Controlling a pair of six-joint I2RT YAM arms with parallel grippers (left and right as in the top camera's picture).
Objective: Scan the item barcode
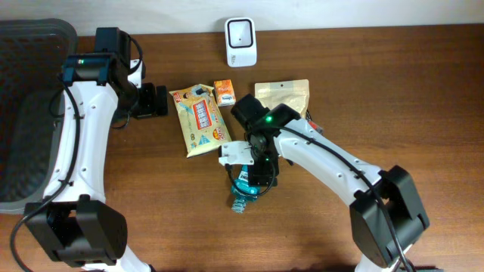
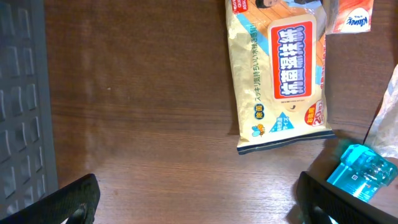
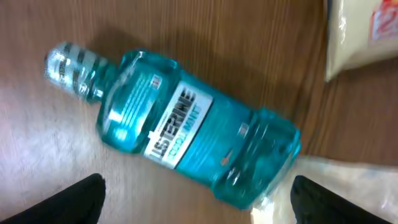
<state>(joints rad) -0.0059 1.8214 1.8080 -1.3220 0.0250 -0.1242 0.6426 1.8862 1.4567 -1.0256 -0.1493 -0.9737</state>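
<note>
dark brown wooden table (image 1: 423,91), dark grey mesh panel (image 1: 23,113) alongside.

One mouthwash bottle (image 3: 186,134), one wipes pack (image 1: 199,119), one orange packet (image 1: 224,92), one pouch (image 1: 283,94) — perhaps one scanner (image 1: 240,41).

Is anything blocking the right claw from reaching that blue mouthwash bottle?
Nothing visible does. The open right claw hangs directly above the mouthwash bottle, which lies on its side on the wooden table.

Overhead cam looks down; wrist cams close, both w/ bottle (image 3: 193,146).
</note>
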